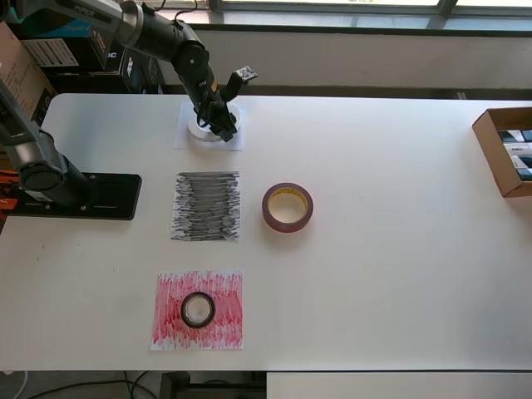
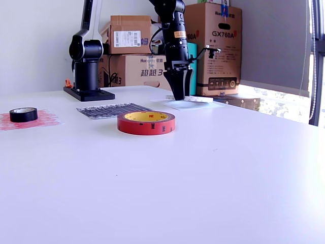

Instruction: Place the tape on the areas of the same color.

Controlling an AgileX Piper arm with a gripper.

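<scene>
My gripper (image 1: 221,126) (image 2: 180,95) is down at the far white sheet (image 1: 184,141) (image 2: 209,104), its fingers part open at the rim of the flat white tape ring (image 1: 199,130) (image 2: 199,99), which lies on that sheet. The dark-red roll with a yellowish core (image 1: 288,226) (image 2: 146,125) lies on the bare table, to the right of the black-scribbled sheet (image 1: 206,206) (image 2: 109,110) in the overhead view. The small black roll (image 1: 184,309) (image 2: 23,114) sits on the red-scribbled sheet (image 1: 170,331) (image 2: 44,120).
The arm's black base (image 1: 79,196) (image 2: 87,91) stands at the table's left edge in the overhead view. An open cardboard box (image 1: 499,158) sits at the right edge. Stacked cartons (image 2: 216,46) stand behind the table.
</scene>
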